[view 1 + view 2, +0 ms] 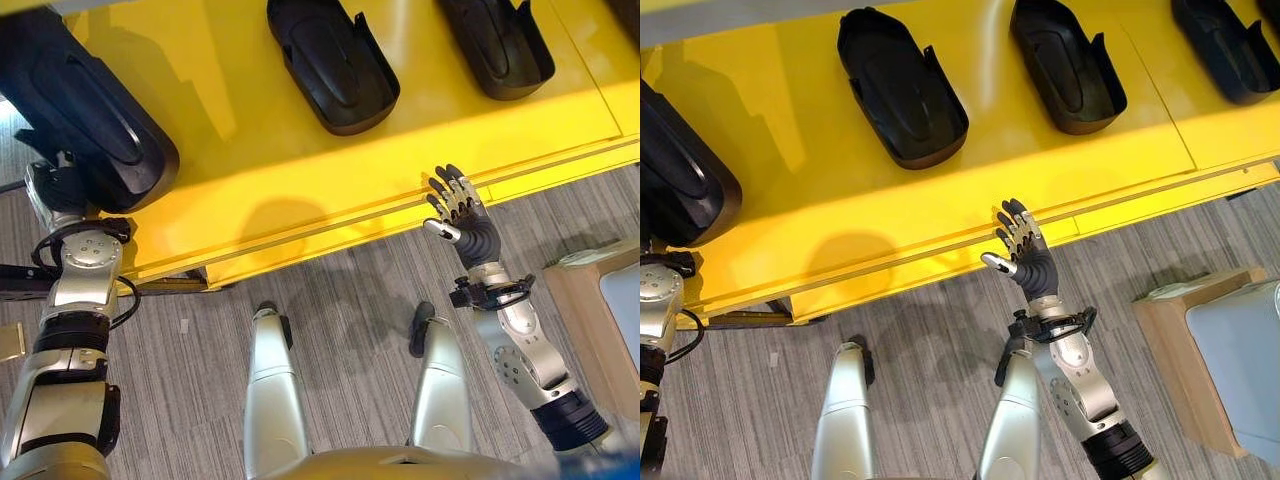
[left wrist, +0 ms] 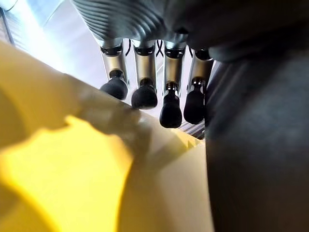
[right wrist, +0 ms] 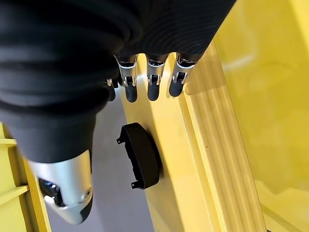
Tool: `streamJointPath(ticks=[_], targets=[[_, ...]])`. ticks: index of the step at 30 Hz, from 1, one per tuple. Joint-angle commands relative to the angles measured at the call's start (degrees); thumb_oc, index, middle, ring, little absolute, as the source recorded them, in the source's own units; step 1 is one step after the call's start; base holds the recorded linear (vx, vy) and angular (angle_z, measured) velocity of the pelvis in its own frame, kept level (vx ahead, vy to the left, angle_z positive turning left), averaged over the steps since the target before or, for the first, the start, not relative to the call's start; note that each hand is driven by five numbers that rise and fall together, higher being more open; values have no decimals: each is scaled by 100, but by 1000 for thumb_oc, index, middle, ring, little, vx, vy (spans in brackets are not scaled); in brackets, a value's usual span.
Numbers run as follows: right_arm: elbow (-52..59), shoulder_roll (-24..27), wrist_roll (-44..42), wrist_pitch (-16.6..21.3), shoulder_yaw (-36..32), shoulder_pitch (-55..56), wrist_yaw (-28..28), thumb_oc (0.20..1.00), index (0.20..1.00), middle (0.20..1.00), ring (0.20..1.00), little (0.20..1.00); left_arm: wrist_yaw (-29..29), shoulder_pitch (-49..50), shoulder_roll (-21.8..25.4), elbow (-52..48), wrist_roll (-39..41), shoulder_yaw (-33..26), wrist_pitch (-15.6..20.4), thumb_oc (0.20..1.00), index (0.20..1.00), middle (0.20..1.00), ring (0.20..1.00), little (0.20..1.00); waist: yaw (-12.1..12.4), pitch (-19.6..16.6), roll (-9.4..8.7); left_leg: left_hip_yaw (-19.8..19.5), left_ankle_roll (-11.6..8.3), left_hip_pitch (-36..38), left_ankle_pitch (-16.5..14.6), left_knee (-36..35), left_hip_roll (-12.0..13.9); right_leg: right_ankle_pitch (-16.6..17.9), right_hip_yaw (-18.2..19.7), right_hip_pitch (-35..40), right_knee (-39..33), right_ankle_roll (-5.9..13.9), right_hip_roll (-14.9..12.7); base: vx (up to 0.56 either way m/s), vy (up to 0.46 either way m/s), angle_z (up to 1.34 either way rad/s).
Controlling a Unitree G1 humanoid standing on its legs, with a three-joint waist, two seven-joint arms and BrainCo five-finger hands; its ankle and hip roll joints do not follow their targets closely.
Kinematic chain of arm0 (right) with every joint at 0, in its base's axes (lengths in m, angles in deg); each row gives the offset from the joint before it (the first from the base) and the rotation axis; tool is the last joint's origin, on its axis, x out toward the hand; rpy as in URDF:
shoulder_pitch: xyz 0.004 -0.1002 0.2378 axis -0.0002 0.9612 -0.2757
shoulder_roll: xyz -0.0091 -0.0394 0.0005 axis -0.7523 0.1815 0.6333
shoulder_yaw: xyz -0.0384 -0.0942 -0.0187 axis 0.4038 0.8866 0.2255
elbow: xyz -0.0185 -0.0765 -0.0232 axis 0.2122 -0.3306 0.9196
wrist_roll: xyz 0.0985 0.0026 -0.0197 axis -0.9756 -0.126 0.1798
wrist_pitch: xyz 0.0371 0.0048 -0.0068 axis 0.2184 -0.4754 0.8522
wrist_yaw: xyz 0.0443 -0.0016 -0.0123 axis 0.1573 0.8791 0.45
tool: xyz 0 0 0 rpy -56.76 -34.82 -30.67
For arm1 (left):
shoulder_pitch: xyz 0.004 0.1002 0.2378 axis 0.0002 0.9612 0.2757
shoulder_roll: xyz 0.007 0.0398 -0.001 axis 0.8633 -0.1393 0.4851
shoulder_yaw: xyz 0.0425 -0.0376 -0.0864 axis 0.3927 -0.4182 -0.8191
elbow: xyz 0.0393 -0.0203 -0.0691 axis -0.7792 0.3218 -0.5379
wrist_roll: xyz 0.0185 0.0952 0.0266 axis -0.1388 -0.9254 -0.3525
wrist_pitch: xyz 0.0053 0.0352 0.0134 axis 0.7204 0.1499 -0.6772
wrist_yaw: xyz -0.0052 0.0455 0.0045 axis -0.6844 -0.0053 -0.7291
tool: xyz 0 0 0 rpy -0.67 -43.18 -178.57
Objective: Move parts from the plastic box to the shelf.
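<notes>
A yellow shelf [image 1: 300,190] runs across the far side, with several black moulded parts lying on it. The biggest black part [image 1: 90,100] is held in my left hand over the shelf's left end, and my left arm reaches up beneath it. In the left wrist view my left hand [image 2: 144,92] has straight fingers above the yellow surface, with that part's dark wall [image 2: 256,159] close beside them. My right hand [image 1: 460,215] is open and holds nothing, its fingers straight at the shelf's front edge. Two more black parts [image 1: 335,65] [image 1: 495,45] lie further back; another part [image 3: 140,154] shows past the right fingers.
A pale grey box [image 1: 1240,340] on a brown base [image 1: 1170,350] stands on the floor at the right. Grey striped carpet [image 1: 340,290] lies between me and the shelf. A fourth part [image 1: 1225,45] lies at the shelf's far right.
</notes>
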Motion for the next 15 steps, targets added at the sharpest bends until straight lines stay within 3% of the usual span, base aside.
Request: streamJointPath(ticks=[1, 7, 15], targets=[[523, 49, -113, 260, -454, -110, 148, 1000, 1000, 1000, 1000, 1000, -155, -1039, 144, -942, -889, 704, -245, 200, 200, 200, 200, 200, -151, 136, 75, 30, 87, 257, 252, -450, -16, -275, 222, -217, 632, -134, -45, 12, 1, 29], [456, -27, -68, 89, -524, -283, 160, 1000, 1000, 1000, 1000, 1000, -73, -412, -300, -1547, -936, 157, -174, 200, 200, 200, 200, 200, -117, 116, 85, 31, 99, 191, 236, -443, -45, -288, 220, -284, 643, -163, -13, -5, 4, -4], [462, 17, -107, 31, -575, -291, 228, 1000, 1000, 1000, 1000, 1000, -91, -545, -226, -1796, -1075, 135, -153, 200, 200, 200, 200, 200, -140, 68, 91, 48, 104, 151, 219, -425, -49, -283, 241, -331, 637, -166, 11, -1, 4, -3]])
